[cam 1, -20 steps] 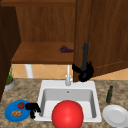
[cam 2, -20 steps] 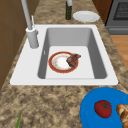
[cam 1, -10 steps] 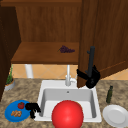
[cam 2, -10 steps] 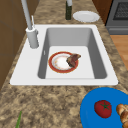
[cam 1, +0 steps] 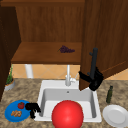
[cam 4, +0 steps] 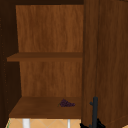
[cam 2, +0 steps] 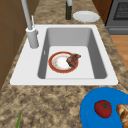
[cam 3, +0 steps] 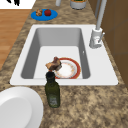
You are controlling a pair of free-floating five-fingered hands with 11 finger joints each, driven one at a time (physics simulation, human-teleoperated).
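In the front view the right hand sits right of centre, at the lower end of the dark vertical door handle on the open cabinet door. Its fingers are curled round the bottom of that handle, and a dark thumb or finger juts out to the left, toward the faucet. In the upper view the same handle rises from the bottom edge of the frame, right of centre, with a bit of the hand dark at its foot.

The left hand hovers at the lower left of the front view, just over the right edge of the blue plate and beside the sink's rim. Its fingers droop downward, loosely bent, and hold nothing. The red tomato lies just left of it on the plate, with brown bread pieces below that.

Inside the open cabinet, a small bunch of purple grapes lies on the lower shelf, in the upper middle of the front view.

In the sink basin, seen from the left side, a red-rimmed plate carries a brown piece of food on its right edge. A dark green bottle stands on the counter at the lower left of the right side view, next to a white plate. Its label shows no writing that can be read.
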